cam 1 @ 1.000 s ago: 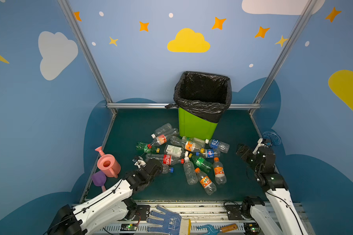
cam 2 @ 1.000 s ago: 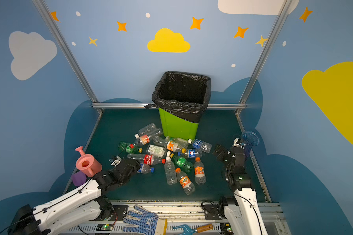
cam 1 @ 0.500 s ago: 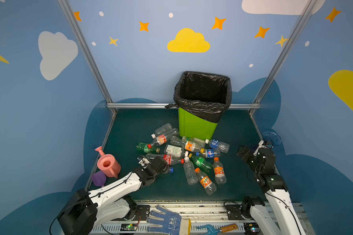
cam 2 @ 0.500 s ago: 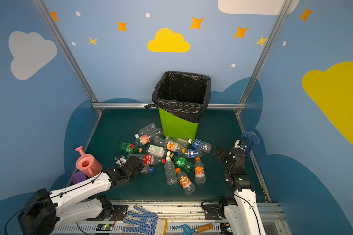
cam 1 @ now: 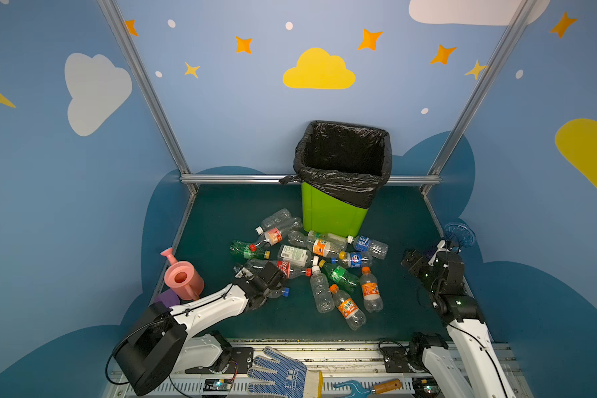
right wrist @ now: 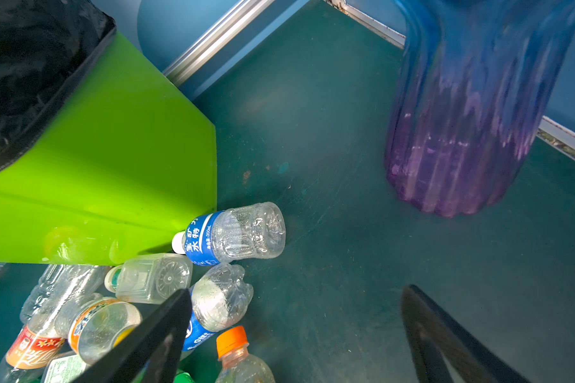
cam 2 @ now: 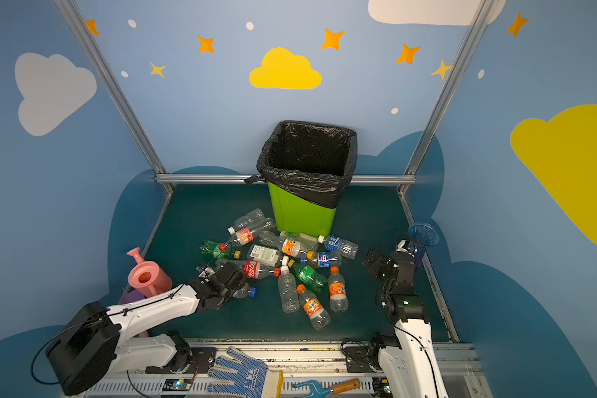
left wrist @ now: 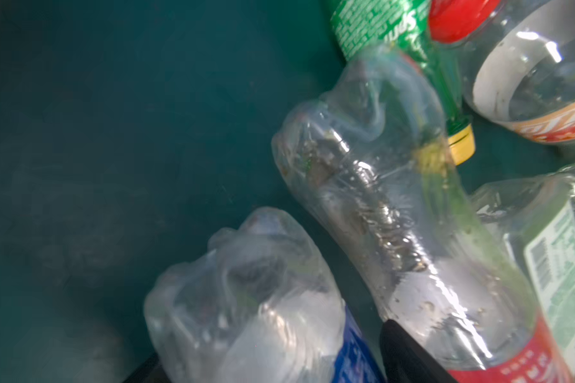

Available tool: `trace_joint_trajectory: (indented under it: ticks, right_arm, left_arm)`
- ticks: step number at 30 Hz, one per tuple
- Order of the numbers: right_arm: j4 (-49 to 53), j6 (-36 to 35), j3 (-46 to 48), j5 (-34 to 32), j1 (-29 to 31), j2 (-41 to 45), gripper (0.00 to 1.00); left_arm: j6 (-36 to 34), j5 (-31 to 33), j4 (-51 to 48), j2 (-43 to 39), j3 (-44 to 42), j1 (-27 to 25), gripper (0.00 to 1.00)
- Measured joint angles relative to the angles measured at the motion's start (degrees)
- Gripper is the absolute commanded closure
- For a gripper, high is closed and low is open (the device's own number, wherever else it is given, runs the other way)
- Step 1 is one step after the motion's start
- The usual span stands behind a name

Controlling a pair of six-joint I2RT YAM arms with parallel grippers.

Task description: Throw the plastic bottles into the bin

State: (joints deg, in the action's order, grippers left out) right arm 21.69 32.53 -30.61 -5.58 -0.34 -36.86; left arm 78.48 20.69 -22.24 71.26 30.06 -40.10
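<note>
Inside the bin [cam 1: 331, 213], black bag [cam 1: 342, 179]; plastic bottles [cam 1: 321, 247] outside, at its foot

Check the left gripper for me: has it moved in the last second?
Yes. In a top view the left gripper has slid away from the pink watering can, which stayed put, and further into the plastic bottles.

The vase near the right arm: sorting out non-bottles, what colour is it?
Vase: blue fading to purple at its base; clearest in the right wrist view.
</note>
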Motion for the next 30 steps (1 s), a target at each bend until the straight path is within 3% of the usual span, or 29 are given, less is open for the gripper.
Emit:
trace_joint_trajectory:
  ticks: [17,23,30]
  right_arm:
    - [-0.09,-0.31,0.22,2.08,-1.88,-1.36,0.03]
    - [-0.5,-0.28,0.22,2.62,-2.32,-1.57,0.03]
    - [-0.96,-0.17,0.46,3.3,-2.58,-1.68,0.03]
  left_arm:
    - [-2.75,-0.96,-0.11,-5.9,-2.49,2.91,0.45]
    - [-3.85,-1.49,-0.76,-8.44,-3.23,3.37,0.21]
    - [-3.98,-2.6,-2.34,-10.16,-3.89,3.61,0.12]
